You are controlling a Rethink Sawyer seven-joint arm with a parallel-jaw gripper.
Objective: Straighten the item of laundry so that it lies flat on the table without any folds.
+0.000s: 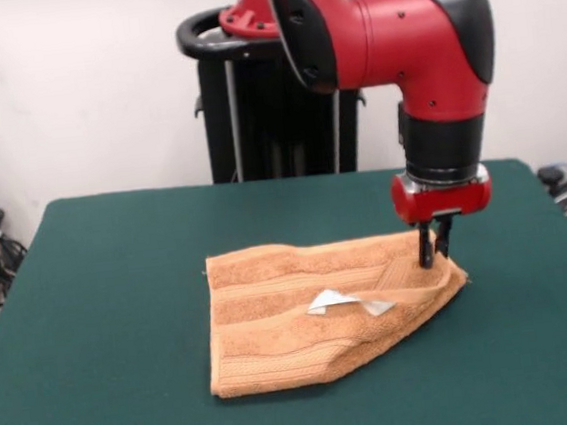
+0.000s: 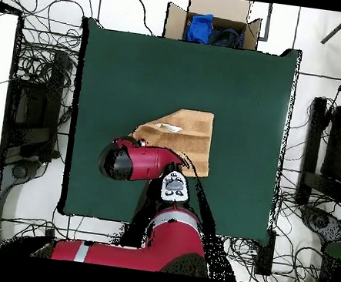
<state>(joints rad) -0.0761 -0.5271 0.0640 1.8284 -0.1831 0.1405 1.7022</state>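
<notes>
Reaching down from the red arm, the gripper (image 1: 436,255) has its two dark fingers planted on the towel's (image 1: 303,311) right-hand corner in the front view, tips drawn close together and pinching a raised ridge of the terry cloth there. The orange-tan towel lies around the middle of the green table (image 1: 105,340), a bit toward the right in the front view, and it is far from flat: the right side is folded over on itself along a diagonal crease, leaving the cloth a lopsided wedge that narrows toward the gripper. The white care tag (image 1: 346,303) sits on top near the crease, partly turned up. Woven bands run across the left portion. In the overhead view the arm's elbow covers part of the towel (image 2: 191,134), and the gripper itself is partly visible beside it. Beyond the table's (image 2: 243,87) far edge stands a cardboard box (image 2: 213,19) holding blue and dark fabric.
</notes>
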